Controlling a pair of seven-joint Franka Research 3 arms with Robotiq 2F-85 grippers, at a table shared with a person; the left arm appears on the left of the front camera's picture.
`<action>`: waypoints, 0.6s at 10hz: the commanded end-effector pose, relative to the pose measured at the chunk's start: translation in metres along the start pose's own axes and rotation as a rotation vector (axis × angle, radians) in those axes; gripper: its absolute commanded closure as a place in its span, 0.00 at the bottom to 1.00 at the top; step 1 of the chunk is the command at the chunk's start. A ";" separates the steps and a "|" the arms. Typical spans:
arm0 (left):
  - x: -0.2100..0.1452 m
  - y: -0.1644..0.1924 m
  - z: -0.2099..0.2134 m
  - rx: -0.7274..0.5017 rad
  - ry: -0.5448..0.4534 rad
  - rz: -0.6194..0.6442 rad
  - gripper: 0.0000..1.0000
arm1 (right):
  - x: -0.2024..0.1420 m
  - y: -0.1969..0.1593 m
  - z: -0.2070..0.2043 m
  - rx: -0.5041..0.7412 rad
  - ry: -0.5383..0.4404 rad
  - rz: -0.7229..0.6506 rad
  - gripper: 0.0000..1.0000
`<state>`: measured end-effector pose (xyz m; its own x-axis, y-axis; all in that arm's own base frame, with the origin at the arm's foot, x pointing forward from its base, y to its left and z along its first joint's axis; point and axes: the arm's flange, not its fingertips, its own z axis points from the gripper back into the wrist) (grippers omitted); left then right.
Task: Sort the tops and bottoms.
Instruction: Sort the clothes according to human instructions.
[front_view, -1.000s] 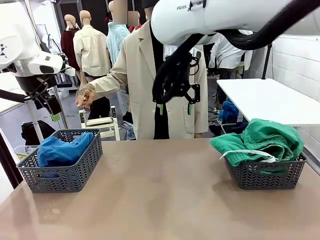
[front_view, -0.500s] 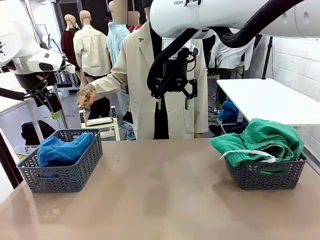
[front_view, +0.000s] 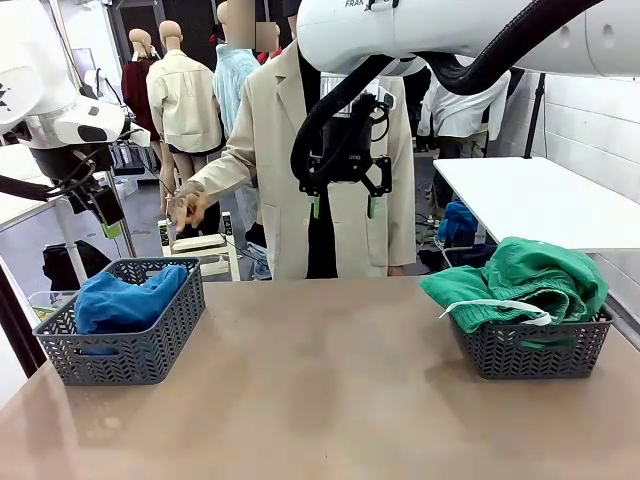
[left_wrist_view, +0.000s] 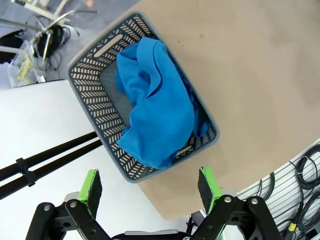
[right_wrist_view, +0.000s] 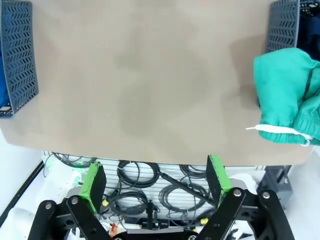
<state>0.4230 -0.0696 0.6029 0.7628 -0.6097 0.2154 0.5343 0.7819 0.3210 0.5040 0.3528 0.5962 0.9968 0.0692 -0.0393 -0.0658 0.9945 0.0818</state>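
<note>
Top: blue garment, bunched in the left basket; lies directly below the left claw, sorted into its own bin.
Green bottoms: heaped in the right basket, spilling over its rim, drawstring hanging outside; well to the side of and below the right claw.
Navy bottoms: not made out; possibly under the green heap, cannot tell.
Left claw: jaws fully apart, holding nothing; hangs above the left basket.
Right claw: jaws fully apart, holding nothing; raised high over the near part of the table, before the person's coat.
Placement reason: each basket takes one kind, so tops and bottoms sit at opposite ends.
Table: bare between the baskets; wide open room under the right claw.
Edges: both baskets stand close to the table's side edges; little margin outward.
Progress: sorting looks finished, by judgement.
</note>
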 end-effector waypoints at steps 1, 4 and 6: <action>0.022 -0.009 0.004 -0.010 -0.013 -0.046 0.00 | -0.029 -0.031 -0.001 -0.023 -0.061 -0.055 0.00; 0.076 -0.032 0.006 -0.004 0.009 -0.050 0.00 | -0.086 -0.120 -0.028 -0.132 -0.365 -0.151 0.00; 0.095 -0.054 -0.007 -0.034 0.040 0.019 0.00 | -0.113 -0.143 -0.041 -0.071 -0.448 -0.108 0.00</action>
<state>0.4646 -0.1621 0.5987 0.7428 -0.6378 0.2039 0.5717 0.7626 0.3026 0.4269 0.2134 0.5735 0.9342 -0.0802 0.3476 0.0809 0.9966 0.0125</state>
